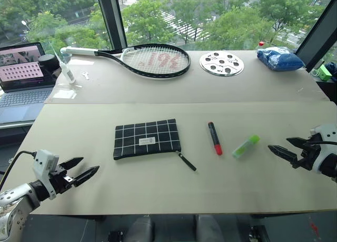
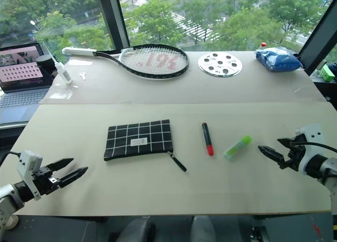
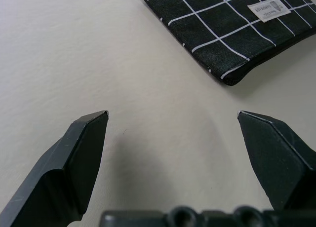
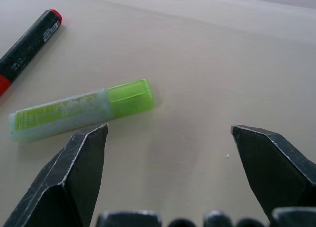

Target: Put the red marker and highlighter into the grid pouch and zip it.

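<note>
- The left gripper [image 1: 83, 169] is spread wide and holds nothing, above the table [image 1: 158, 194] near its front left edge.
- The right gripper [image 1: 284, 149] is also wide apart and empty, at the right side.
- The highlighter [image 1: 246, 145] lies near the right gripper, and the red marker [image 1: 214, 138] is just beside it.
- The grid pouch [image 1: 147, 138] lies flat in the middle, zipper strap toward the marker.
</note>
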Tool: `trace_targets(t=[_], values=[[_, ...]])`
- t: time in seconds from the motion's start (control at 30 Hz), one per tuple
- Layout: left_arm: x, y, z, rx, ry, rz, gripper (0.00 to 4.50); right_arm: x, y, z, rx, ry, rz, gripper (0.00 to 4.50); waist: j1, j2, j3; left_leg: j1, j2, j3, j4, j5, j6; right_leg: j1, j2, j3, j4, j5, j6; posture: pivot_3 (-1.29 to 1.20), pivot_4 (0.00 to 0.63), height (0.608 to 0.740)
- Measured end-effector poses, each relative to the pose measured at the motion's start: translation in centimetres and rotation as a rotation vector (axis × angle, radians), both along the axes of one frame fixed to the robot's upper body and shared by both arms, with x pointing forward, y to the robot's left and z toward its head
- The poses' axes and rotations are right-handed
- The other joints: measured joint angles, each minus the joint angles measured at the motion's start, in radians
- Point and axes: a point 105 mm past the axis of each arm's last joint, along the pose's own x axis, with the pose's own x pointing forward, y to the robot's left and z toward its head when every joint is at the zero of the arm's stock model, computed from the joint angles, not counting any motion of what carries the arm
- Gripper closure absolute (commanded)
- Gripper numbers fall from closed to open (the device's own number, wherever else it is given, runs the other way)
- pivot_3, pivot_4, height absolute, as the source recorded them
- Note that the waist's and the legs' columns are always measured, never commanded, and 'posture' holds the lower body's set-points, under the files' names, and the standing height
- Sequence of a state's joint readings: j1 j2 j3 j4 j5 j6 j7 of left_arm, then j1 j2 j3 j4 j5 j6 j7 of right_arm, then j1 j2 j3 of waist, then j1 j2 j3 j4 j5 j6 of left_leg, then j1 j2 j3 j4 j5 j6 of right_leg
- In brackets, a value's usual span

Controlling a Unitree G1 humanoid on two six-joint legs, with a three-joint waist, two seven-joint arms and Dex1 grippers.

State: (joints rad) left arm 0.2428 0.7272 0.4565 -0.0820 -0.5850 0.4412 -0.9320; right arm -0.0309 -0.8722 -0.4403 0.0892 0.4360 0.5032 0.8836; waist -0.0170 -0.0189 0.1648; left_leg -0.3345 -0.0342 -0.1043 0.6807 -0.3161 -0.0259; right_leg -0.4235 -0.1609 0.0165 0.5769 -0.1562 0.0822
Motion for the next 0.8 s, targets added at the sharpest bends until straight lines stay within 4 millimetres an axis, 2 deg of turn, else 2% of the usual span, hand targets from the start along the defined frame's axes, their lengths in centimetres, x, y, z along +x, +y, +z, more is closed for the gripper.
trace_targets(t=[0.17, 0.27, 0.33, 0.37, 0.4, 0.53, 0.63, 0.73, 0.8], values=[[0.6, -0.4, 0.6, -0.022, -0.029, -0.028, 0.0, 0.0, 0.0, -0.1, 0.0, 0.001, -0.004, 0.09, 0.004, 0.0, 0.0, 0.0, 0.0, 0.0, 0.0, 0.0, 0.0, 0.0, 0.0, 0.0, 0.0, 0.0, 0.0, 0.0, 0.15, 0.74], [1.7, -0.9, 1.1, -0.05, -0.037, -0.07, 0.0, 0.2, 0.3, 0.3, 0.034, -0.013, -0.003, 0.92, 0.002, 0.0, 0.0, 0.0, 0.0, 0.0, 0.0, 0.0, 0.0, 0.0, 0.0, 0.0, 0.0, 0.0, 0.0, 0.0, 0.15, 0.74], [2.7, -1.0, 1.5, -0.024, -0.06, -0.087, 0.0, 0.6, 1.4, 1.2, 0.098, -0.049, 0.026, 1.5, 0.001, 0.0, 0.0, 0.0, 0.0, 0.0, 0.0, 0.0, 0.0, 0.0, 0.0, 0.0, 0.0, 0.0, 0.0, 0.0, 0.15, 0.74], [3.0, -1.2, 1.6, 0.028, -0.08, -0.116, 0.0, 0.8, 2.1, 1.8, 0.126, -0.066, 0.049, 1.5, -0.002, 0.0, 0.0, 0.0, 0.0, 0.0, 0.0, 0.0, 0.0, 0.0, 0.0, 0.0, 0.0, 0.0, -0.001, 0.0, 0.15, 0.74], [3.1, -1.3, 1.6, 0.059, -0.086, -0.139, 0.0, 0.9, 2.4, 2.3, 0.134, -0.078, 0.065, 2.13, -0.005, 0.0, 0.0, 0.0, 0.0, 0.0, 0.0, 0.0, 0.0, 0.0, 0.001, 0.0, 0.0, 0.0, -0.001, 0.0, 0.15, 0.74], [3.3, -1.9, 1.5, 0.225, -0.13, -0.26, 0.0, 1.6, 4.9, 4.7, 0.174, -0.132, 0.163, 3.35, -0.008, 0.0, 0.0, 0.0, 0.0, 0.0, 0.0, 0.0, 0.0, 0.0, 0.0, 0.0, 0.0, 0.0, -0.001, 0.0, 0.15, 0.74], [3.6, -1.8, 1.3, 0.305, -0.148, -0.31, 0.0, 2.0, 7.9, 5.4, 0.169, -0.137, 0.274, 4.38, -0.006, 0.0, 0.0, 0.0, 0.0, 0.0, 0.0, 0.0, 0.0, -0.001, 0.0, 0.0, 0.0, 0.0, -0.001, 0.0, 0.15, 0.74], [4.2, -2.3, 1.8, 0.391, -0.197, -0.386, 0.0, 2.5, 14.5, 5.1, 0.197, -0.125, 0.49, 4.45, -0.008, 0.0, 0.0, 0.0, 0.001, 0.0, 0.0, 0.0, 0.0, -0.001, 0.001, 0.0, 0.0, 0.0, -0.001, 0.0, 0.15, 0.74], [4.5, -2.6, 1.8, 0.463, -0.211, -0.449, 0.0, 2.9, 19.0, 3.8, 0.175, -0.093, 0.61, 4.45, -0.012, 0.0, 0.0, -0.001, 0.001, 0.0, 0.0, 0.0, 0.0, -0.002, 0.001, 0.0, 0.001, 0.0, -0.001, 0.0, 0.15, 0.74]])
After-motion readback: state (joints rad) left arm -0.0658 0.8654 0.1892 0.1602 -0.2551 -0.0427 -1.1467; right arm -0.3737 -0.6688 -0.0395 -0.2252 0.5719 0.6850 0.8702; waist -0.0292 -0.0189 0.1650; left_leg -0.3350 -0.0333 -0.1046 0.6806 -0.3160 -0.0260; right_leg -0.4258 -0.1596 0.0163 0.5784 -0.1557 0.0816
